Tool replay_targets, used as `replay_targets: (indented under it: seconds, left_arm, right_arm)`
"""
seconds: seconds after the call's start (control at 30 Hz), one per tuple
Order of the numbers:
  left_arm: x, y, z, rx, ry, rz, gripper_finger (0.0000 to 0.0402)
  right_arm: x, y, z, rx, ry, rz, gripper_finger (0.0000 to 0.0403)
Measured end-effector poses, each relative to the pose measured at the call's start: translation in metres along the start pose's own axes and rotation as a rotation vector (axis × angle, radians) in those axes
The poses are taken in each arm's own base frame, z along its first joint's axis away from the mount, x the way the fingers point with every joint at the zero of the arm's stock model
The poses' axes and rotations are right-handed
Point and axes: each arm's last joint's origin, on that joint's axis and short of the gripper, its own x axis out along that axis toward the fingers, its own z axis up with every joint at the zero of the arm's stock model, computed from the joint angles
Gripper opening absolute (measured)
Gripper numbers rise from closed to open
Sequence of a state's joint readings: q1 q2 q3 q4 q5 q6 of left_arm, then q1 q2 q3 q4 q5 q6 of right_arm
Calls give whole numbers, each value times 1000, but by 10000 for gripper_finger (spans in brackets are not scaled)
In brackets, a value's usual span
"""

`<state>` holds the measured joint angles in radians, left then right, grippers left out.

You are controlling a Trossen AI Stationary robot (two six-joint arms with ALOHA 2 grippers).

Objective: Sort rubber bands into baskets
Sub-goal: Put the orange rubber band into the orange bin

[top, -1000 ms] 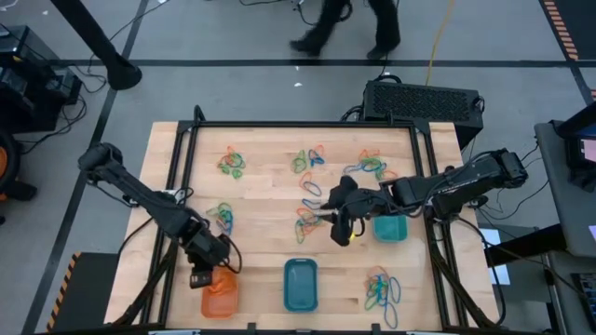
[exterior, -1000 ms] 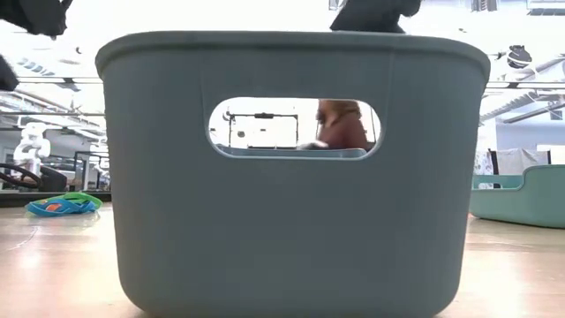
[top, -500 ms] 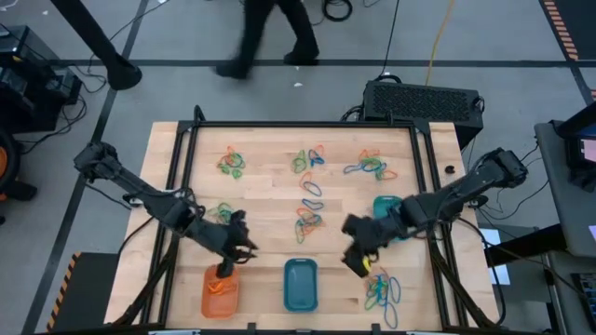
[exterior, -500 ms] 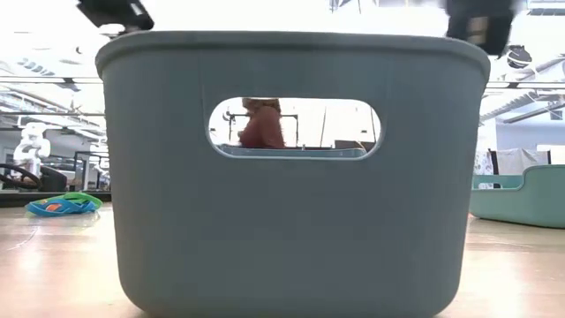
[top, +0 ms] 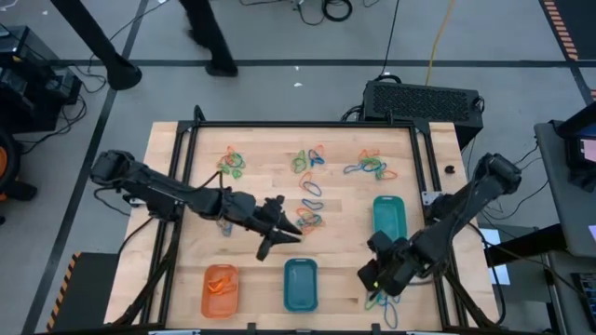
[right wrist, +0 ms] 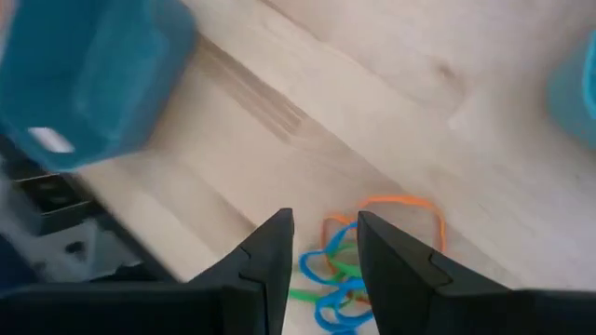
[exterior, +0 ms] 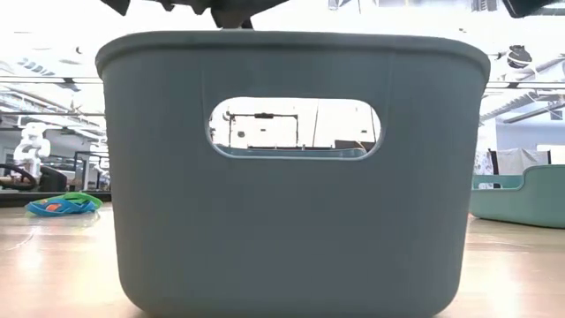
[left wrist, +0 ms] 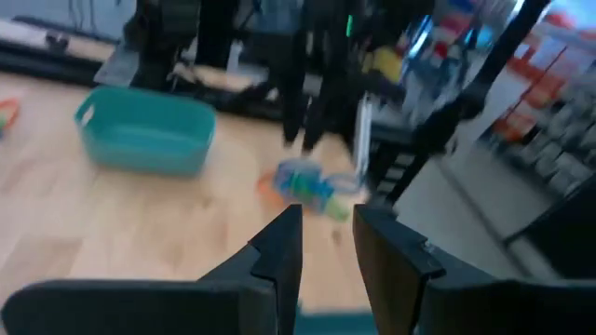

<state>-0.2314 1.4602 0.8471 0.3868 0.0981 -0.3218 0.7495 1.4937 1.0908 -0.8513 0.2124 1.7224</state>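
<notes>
The right tool [top: 380,276], fingers slightly parted and empty, hovers over a band pile [right wrist: 358,261] near the bench's front right corner; the left tool [top: 279,233], likewise parted and empty, sits mid-bench beside another pile [top: 309,220].

No text, label, brand or number can be read anywhere — not on any surface.

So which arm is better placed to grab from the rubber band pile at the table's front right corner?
Right. The right gripper hovers just beside that pile; the left gripper is mid-table.
</notes>
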Motion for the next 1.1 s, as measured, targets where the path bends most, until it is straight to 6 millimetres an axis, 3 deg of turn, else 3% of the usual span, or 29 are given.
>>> replay_targets:
  seconds: [0.17,0.4,0.8,1.1]
  left_arm:
    - [5,6,-1,-67,-10,-19,105]
    - [5,6,-7,-74,55,-40,105]
    - [5,5,-7,-75,61,-44,105]
    - [5,5,-8,-75,62,-44,105]
  right_arm:
    - [32,2,-10,52,6,-107,114]
    - [63,3,-18,250,32,-210,114]
    - [92,2,-25,276,51,-271,114]
    - [97,2,-20,270,11,-280,114]
